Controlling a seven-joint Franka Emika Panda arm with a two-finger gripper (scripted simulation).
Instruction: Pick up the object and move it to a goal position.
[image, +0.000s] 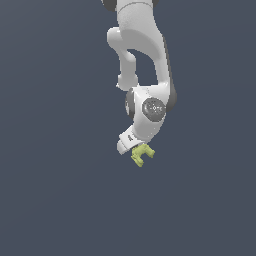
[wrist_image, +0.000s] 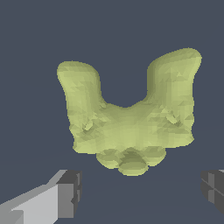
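My arm (image: 142, 45) hangs bent, wrist down — tool (wrist_image: 140, 192) fingers (wrist_image: 65, 194) spread wide, the object (wrist_image: 129, 118) just beyond them, prongs pointing away, unpinched.

Yellow-green lumpy two-pronged object (wrist_image: 131, 127), seemingly flat on grey ground.

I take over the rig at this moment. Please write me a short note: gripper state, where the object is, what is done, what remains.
Gripper: open, fingers apart, touching nothing in the wrist view.
Object: yellow-green, two prongs; it lies between and beyond the fingers, not gripped. In the exterior view it shows just below the hand.
Done: arm brought to the object.
Left: close on it, lift, carry to the goal. No goal marker shows in either view.
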